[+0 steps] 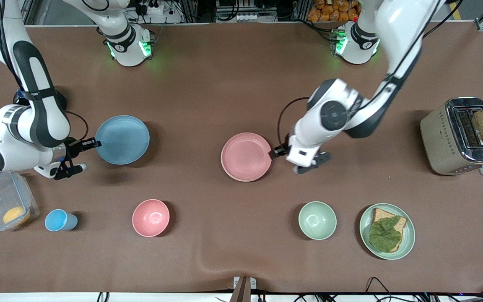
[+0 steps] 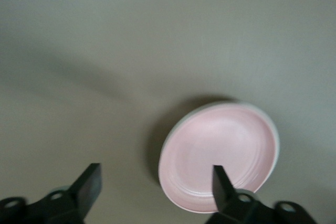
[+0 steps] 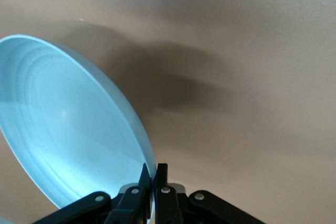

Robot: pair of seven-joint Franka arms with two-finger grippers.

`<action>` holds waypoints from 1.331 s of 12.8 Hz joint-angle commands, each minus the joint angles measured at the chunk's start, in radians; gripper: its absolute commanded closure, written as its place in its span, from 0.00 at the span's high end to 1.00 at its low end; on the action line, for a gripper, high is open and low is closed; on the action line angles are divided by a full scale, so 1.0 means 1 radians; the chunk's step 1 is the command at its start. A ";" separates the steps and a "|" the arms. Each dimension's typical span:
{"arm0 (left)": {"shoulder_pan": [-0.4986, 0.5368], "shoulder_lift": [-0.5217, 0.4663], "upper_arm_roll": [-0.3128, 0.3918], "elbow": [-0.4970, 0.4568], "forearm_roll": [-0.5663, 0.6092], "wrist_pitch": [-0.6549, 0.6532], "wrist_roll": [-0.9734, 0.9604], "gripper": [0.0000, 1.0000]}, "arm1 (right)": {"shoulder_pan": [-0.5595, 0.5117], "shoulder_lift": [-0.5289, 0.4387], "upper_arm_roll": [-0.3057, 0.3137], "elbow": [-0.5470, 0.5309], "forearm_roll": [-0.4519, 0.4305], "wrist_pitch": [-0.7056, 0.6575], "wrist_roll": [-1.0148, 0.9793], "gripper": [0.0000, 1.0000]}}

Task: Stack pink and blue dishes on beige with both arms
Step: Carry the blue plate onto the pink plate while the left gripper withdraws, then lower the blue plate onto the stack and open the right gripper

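My right gripper (image 1: 94,144) (image 3: 156,174) is shut on the rim of the light blue plate (image 1: 123,139) (image 3: 63,129). It holds the plate up off the table at the right arm's end, and the plate's shadow falls on the cloth below. The pale pink plate (image 1: 245,156) (image 2: 220,156) lies flat near the table's middle. My left gripper (image 1: 292,161) (image 2: 156,184) is open and high above the plate's rim, on the side toward the left arm's end. One of its fingers (image 2: 221,182) shows in front of the plate's edge. The beige plate is not in view as a separate thing.
Nearer the front camera stand a blue cup (image 1: 59,220), a pink bowl (image 1: 151,217), a green bowl (image 1: 317,220) and a green plate (image 1: 409,239) with toast and lettuce. A clear lidded box (image 1: 6,205) sits by the cup. A toaster (image 1: 447,138) with bread stands at the left arm's end.
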 commanded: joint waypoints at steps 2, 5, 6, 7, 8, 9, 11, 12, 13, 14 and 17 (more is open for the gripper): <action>0.108 -0.179 -0.002 -0.002 -0.004 -0.111 0.009 1.00 | 0.084 0.023 0.001 0.063 0.077 -0.058 0.148 0.00; 0.153 -0.267 -0.001 0.001 0.012 -0.182 0.096 1.00 | 0.202 0.029 -0.001 0.079 0.169 -0.052 0.298 0.00; 0.167 -0.292 0.001 0.003 0.032 -0.212 0.179 1.00 | 0.239 0.046 -0.001 0.103 0.193 -0.048 0.361 0.00; 0.199 -0.312 -0.001 0.003 0.054 -0.225 0.254 1.00 | 0.276 0.075 0.001 0.130 0.213 -0.048 0.407 0.00; 0.225 -0.333 0.001 0.007 0.063 -0.232 0.334 1.00 | 0.314 0.095 -0.001 0.152 0.241 -0.046 0.432 0.00; 0.251 -0.342 0.001 0.022 0.063 -0.258 0.421 1.00 | 0.344 0.115 -0.001 0.175 0.275 -0.046 0.456 0.00; 0.273 -0.335 0.001 0.097 0.063 -0.339 0.523 1.00 | 0.394 0.161 -0.001 0.229 0.313 -0.044 0.489 0.00; 0.274 -0.329 0.001 0.128 0.069 -0.363 0.534 1.00 | 0.428 0.193 -0.001 0.256 0.339 -0.043 0.509 0.00; 0.274 -0.329 0.001 0.141 0.089 -0.377 0.546 1.00 | 0.462 0.223 -0.001 0.285 0.371 -0.038 0.529 0.00; 0.276 -0.329 0.002 0.142 0.110 -0.380 0.569 1.00 | 0.485 0.245 -0.001 0.301 0.394 0.000 0.541 0.00; 0.296 -0.333 0.019 0.147 0.098 -0.406 0.594 1.00 | 0.540 0.291 -0.001 0.319 0.497 0.101 0.541 0.00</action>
